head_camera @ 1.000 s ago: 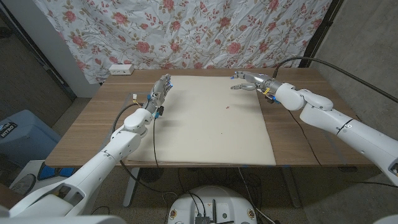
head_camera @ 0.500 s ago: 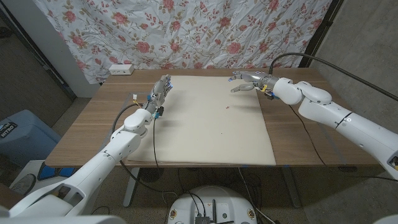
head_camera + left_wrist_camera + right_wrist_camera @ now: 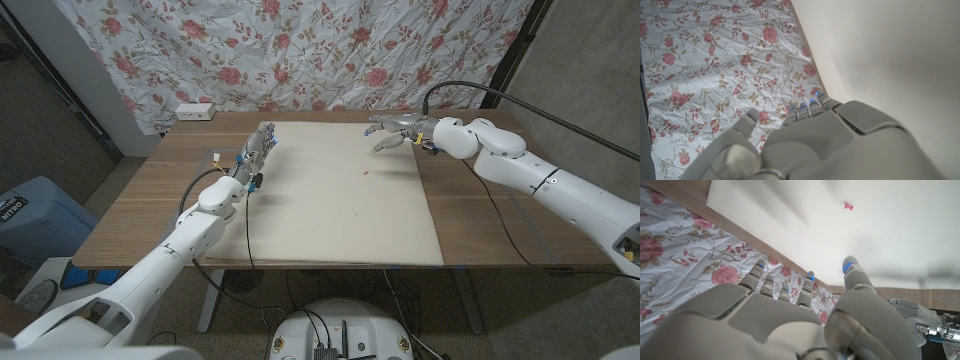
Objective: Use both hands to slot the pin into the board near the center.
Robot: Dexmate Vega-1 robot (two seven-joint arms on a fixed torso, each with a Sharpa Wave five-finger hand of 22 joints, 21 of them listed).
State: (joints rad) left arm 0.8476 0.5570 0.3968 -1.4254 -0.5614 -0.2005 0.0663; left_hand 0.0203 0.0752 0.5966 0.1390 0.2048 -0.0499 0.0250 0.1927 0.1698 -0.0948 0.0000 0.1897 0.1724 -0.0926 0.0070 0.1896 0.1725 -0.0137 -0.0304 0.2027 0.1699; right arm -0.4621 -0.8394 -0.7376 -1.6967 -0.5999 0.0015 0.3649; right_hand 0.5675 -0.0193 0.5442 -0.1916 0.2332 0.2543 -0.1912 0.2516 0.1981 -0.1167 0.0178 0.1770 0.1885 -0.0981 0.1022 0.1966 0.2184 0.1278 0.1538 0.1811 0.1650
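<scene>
From the head view, a large cream board (image 3: 340,195) covers the middle of the wooden bench (image 3: 140,200), and the small pink pin (image 3: 366,172) lies on it in the far half, a little right of center, apart from both hands. The left hand (image 3: 258,143) sits at the board's far left corner with its fingers stretched out along the edge, holding nothing. The right hand (image 3: 393,129) hovers over the board's far right part, its fingers spread and slightly bent downward, also holding nothing; the pin lies near it, on the side toward the robot. A white power strip (image 3: 194,111) rests at the bench's far left corner before a flowered cloth (image 3: 300,55) (it hangs as a backdrop). In the left wrist view, the palm side of the left hand (image 3: 815,145) shows against the board (image 3: 890,55) and the cloth (image 3: 715,65); how its fingers are set is not clear here. In the right wrist view, the right hand (image 3: 785,315) has its fingers (image 3: 852,272) released over the board (image 3: 880,225), with the pin (image 3: 847,206) lying well beyond the fingertips.
</scene>
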